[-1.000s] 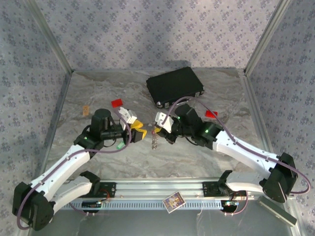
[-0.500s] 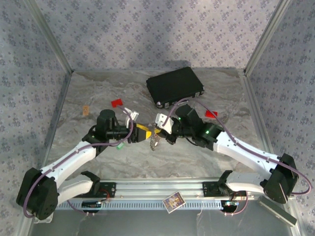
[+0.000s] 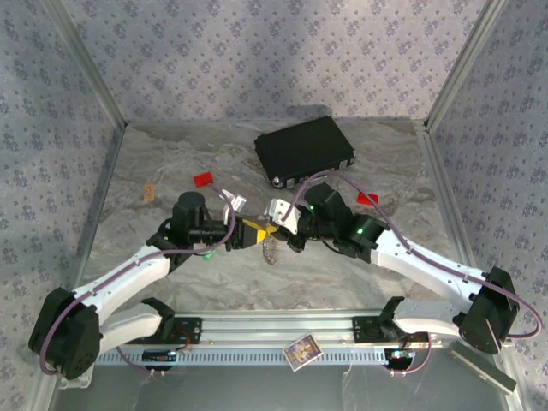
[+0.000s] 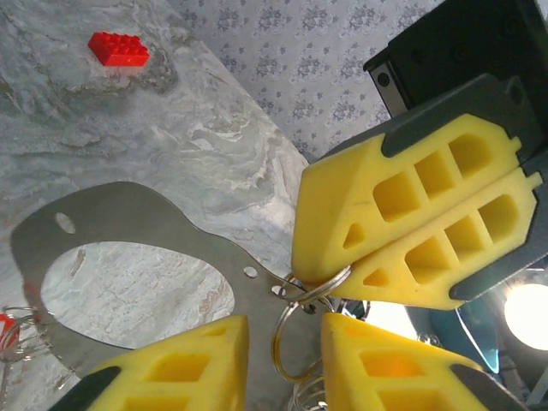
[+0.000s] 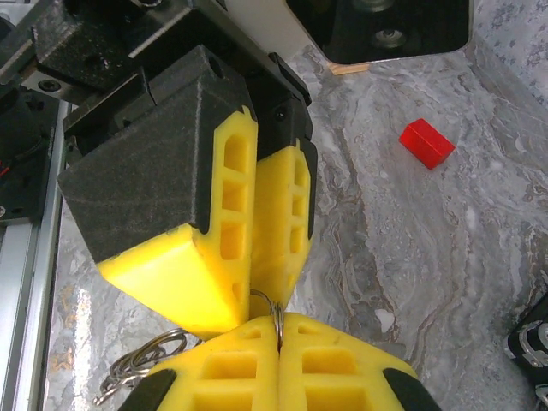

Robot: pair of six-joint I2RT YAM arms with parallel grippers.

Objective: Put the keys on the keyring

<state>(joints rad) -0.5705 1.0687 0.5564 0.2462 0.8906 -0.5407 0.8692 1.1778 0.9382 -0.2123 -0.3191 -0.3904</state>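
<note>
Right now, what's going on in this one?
The two arms meet nose to nose at the middle of the workspace. The right gripper is shut on the keyring, holding it up with loose loops dangling below. The left gripper sits with its pads either side of one ring; whether it actually clamps it is unclear.

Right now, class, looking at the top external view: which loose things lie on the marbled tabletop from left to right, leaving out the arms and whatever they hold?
small tan piece → red block → black case → second red block
</note>
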